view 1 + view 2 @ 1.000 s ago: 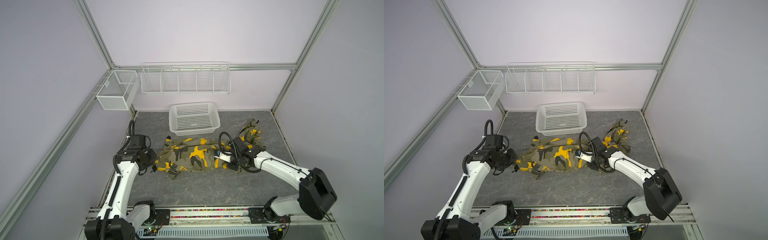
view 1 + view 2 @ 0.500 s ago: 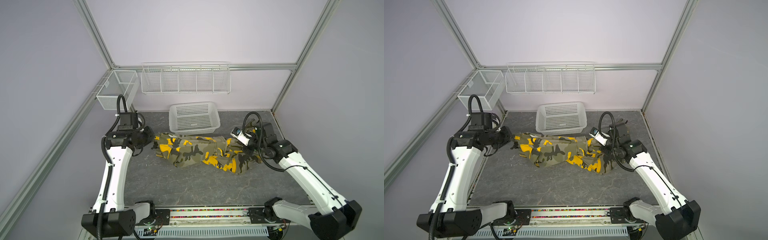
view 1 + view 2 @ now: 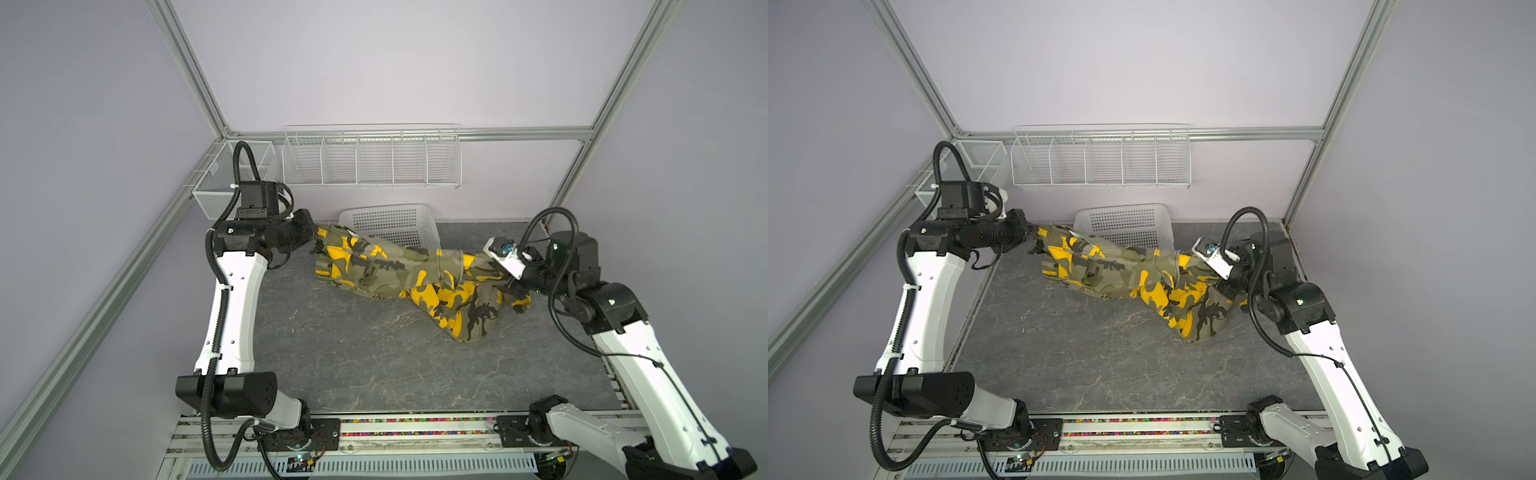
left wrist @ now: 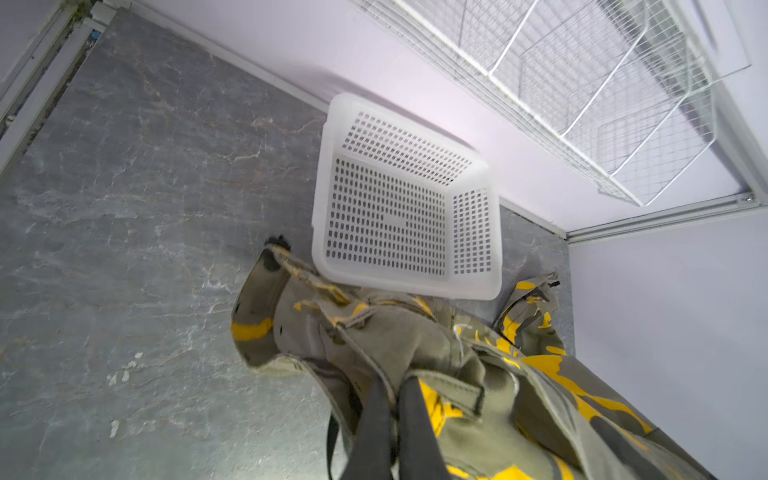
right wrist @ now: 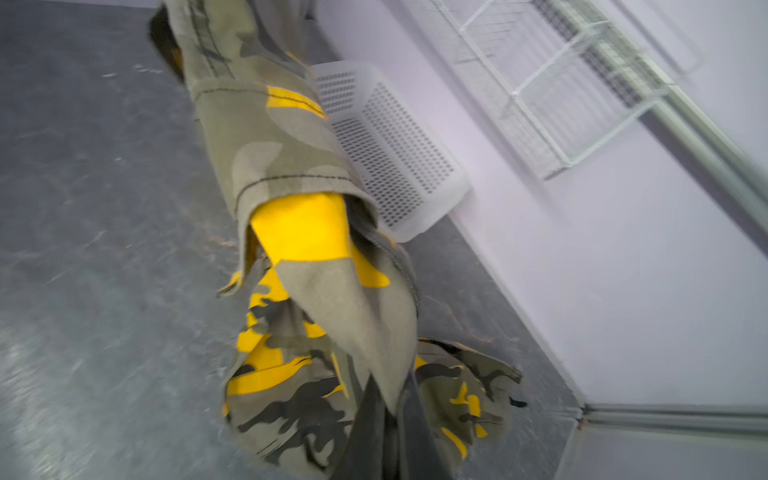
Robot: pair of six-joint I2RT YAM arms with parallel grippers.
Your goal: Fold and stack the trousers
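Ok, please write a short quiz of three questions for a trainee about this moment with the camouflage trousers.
1. True or false: the trousers lie folded inside the white basket.
2. Which gripper is shut on the trousers? A) only the left gripper B) only the right gripper C) both
3. Fill in: the trousers' print is olive, black and ____.

Key: 1 false, they hang stretched between the two arms; 2 C; 3 yellow.

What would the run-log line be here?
left end effector: shut on trousers | right end effector: shut on trousers | trousers: stretched between both, unfolded | basket: behind them
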